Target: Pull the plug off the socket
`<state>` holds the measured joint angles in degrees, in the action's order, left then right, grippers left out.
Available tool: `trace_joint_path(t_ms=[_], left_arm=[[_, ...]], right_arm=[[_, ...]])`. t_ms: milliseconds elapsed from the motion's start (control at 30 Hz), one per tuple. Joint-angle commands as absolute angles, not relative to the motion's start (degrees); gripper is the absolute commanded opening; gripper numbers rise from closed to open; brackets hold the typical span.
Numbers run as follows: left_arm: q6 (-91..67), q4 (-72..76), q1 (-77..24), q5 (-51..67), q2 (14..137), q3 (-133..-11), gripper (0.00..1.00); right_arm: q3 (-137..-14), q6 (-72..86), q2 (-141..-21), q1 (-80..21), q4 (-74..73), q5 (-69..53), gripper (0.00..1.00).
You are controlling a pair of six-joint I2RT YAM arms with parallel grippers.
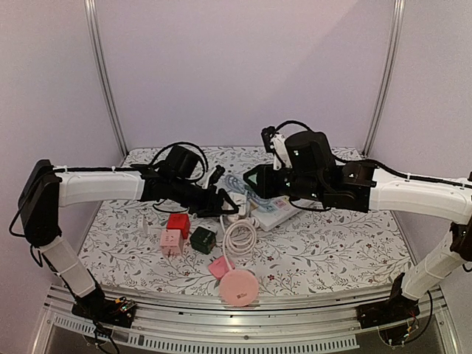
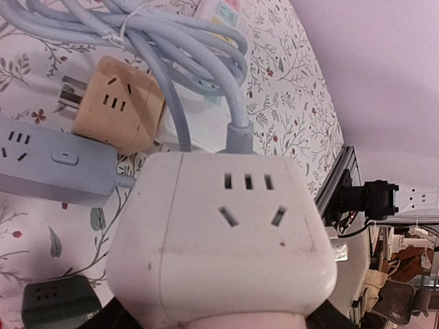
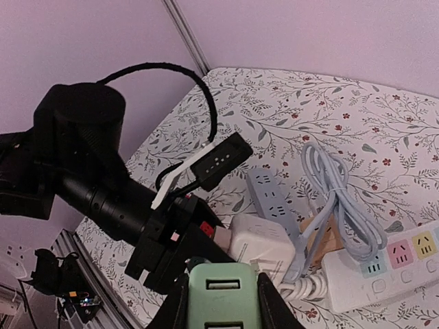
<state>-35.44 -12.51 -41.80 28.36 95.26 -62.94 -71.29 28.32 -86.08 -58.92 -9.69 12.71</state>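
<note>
While your left end effector pinches the white cube socket over the middle of the tabletop, your right end effector pinches the green plug just beside it, on the right arm's side. The two are already apart. Carry the plug away and release it.

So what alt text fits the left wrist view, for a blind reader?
A white cube socket fills the close-up, held by the jaws at the bottom edge, a blue cable running into its far side. Behind lie a tan cube socket and a grey-blue power strip on floral cloth.
</note>
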Motion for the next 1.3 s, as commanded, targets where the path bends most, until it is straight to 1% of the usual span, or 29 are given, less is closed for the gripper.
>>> trace_joint_path(t_ms=[0, 167, 400, 533, 700, 867, 1067, 1133, 1167, 1267], left_arm=[[-35.8, -10.7, -38.8, 34.3, 93.8, -70.0, 0.26], [-35.6, -11.4, -38.5, 37.0, 98.2, -75.9, 0.25], [-32.7, -13.9, -38.2, 39.9, 101.8, -82.8, 0.25], [-31.6, -14.1, -37.6, 41.4, 102.3, -83.1, 0.25], [-29.8, -14.5, -35.8, 44.8, 102.1, -82.8, 0.25], [-27.3, -15.8, -34.7, 43.2, 100.8, -81.4, 0.25], [-26.4, -17.9, -34.5, 41.4, 100.8, -81.0, 0.25], [-26.2, -17.8, -34.5, 40.7, 100.3, -80.6, 0.25], [-26.1, -17.8, -34.5, 40.5, 100.2, -80.3, 0.25], [-25.4, -18.7, -34.4, 39.7, 100.3, -80.6, 0.25]], right_arm=[[-69.8, 21.6, -85.1, -63.4, -6.8, 9.2, 0.0], [-72.7, 17.6, -89.4, -68.9, -7.0, 9.4, 0.0], [-79.4, 15.7, -99.8, -74.8, -6.3, 9.9, 0.0], [-83.4, 15.3, -106.9, -76.4, -5.9, 11.8, 0.0], [-85.8, 11.4, -112.7, -77.1, -5.1, 16.5, 0.04], [-89.5, 8.1, -118.8, -77.0, -6.4, 18.4, 0.05], [-94.1, 8.7, -125.5, -76.2, -8.5, 21.9, 0.06], [-94.9, 9.0, -126.5, -75.5, -8.6, 22.0, 0.08], [-95.2, 9.2, -126.9, -75.1, -8.6, 21.8, 0.11], [-95.6, 10.2, -128.0, -74.1, -9.0, 20.7, 0.24]])
